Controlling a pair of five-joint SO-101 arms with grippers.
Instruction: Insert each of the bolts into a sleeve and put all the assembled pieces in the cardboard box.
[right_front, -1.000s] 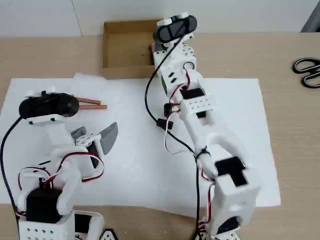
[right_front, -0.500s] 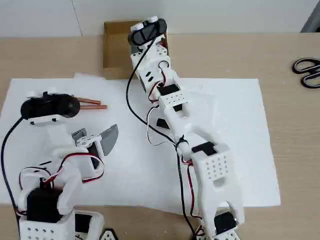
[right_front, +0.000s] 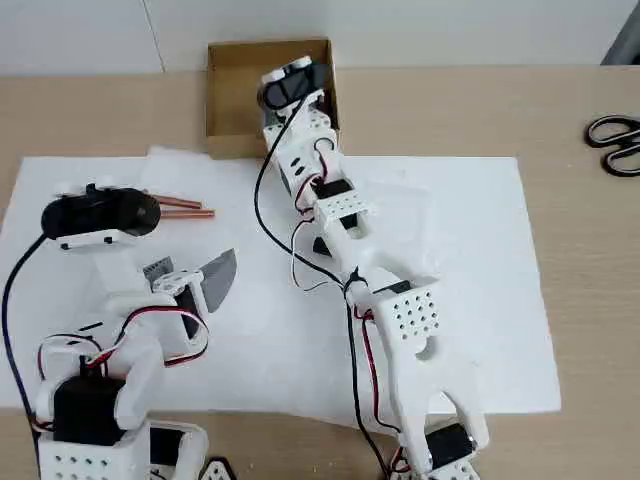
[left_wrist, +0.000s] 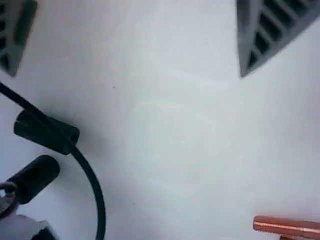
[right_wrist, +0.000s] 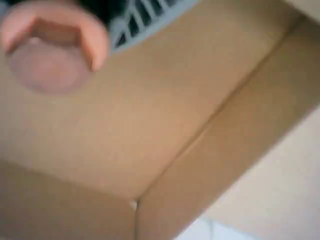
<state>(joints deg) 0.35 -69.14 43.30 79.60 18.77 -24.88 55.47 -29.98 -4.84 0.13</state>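
1. The right pincer (right_wrist: 85, 30) is up over the cardboard box (right_front: 232, 100), which sits at the far side of the table (right_front: 480, 110).
2. This pincer is closed on a copper piece (right_wrist: 50, 52). The round end of the piece faces the wrist camera, and one grey finger (right_wrist: 145, 17) sits just behind it.
3. The copper piece hangs over the brown floor of the box, near an inside corner (I cannot tell if it touches the floor).
4. The left pincer (right_front: 190, 275) is over the white sheet (right_front: 460, 250), on the left side of the table.
5. Its two grey fingertips (left_wrist: 265, 35) are spread wide, with bare white sheet between them.
6. Two copper rods (right_front: 185, 208) lie side by side on the sheet, outside the box.
7. The rods are near the left pincer, just past it, but not between its fingertips. In the left wrist view, the end of one rod is off to one side.
8. A black cable (left_wrist: 92, 180) curves over the sheet close to the left pincer.
9. A pair of scissors (right_front: 615, 143) lies at the right edge of the table, well apart from both pincers.
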